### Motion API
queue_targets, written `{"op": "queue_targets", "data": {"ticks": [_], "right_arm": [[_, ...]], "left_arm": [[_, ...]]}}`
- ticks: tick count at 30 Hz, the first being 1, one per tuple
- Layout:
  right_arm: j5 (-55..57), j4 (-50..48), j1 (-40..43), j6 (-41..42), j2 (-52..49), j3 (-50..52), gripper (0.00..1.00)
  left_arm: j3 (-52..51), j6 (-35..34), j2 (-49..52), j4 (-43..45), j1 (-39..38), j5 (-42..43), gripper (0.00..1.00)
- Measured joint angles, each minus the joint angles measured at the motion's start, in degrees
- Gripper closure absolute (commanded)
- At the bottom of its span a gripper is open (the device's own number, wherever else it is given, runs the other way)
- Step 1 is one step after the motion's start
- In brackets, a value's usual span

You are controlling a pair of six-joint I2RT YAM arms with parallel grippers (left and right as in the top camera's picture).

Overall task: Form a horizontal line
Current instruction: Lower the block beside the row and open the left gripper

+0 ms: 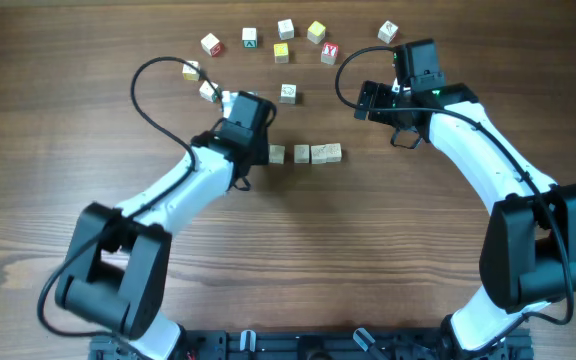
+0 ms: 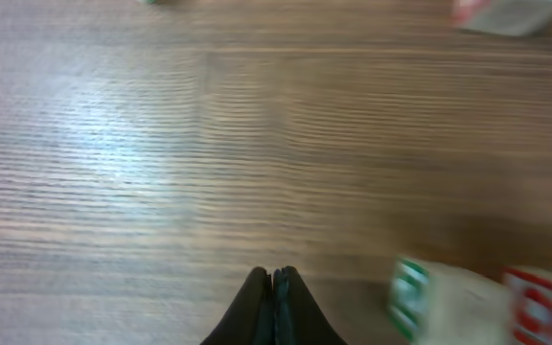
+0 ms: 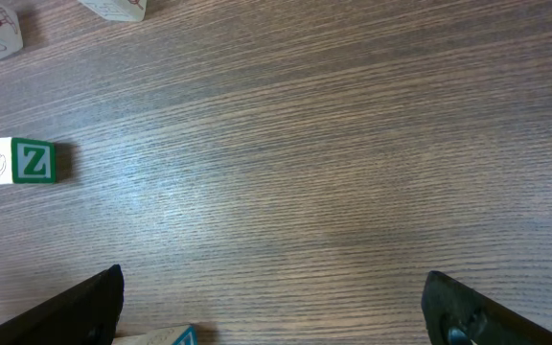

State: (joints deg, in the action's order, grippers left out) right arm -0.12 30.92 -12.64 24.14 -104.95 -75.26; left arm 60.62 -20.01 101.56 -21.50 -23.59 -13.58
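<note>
One slow push rightward along the horizontal line (image 1: 305, 153), fingertips low, should close any gap without skewing cubes. Left gripper (image 2: 274, 287): fingers pressed together, just left of it. Right gripper (image 3: 271, 311): spread wide, empty. The line lies at table (image 1: 88, 120) centre: four pale cubes, left ones apparently slightly gapped; resolution is poor

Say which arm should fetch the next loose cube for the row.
Right, probably: the right hand is open with the green Z cube in view; the left hand is shut beside the row.
</note>
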Motion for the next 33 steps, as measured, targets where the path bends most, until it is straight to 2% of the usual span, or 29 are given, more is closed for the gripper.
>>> {"op": "queue_targets", "data": {"ticks": [7,15,33], "right_arm": [[0.0,0.02,0.0,0.02,0.0,0.0,0.0],[0.0,0.02,0.0,0.02,0.0,0.0,0.0],[0.0,0.02,0.0,0.02,0.0,0.0,0.0]], "left_arm": [[0.0,0.0,5.77,1.49,2.49,5.38,0.96],[-0.04,0.0,6.08,4.26,2.47,12.9,0.94],[-0.04,-0.02,6.08,6.1,2.49,21.62,0.95]]}}
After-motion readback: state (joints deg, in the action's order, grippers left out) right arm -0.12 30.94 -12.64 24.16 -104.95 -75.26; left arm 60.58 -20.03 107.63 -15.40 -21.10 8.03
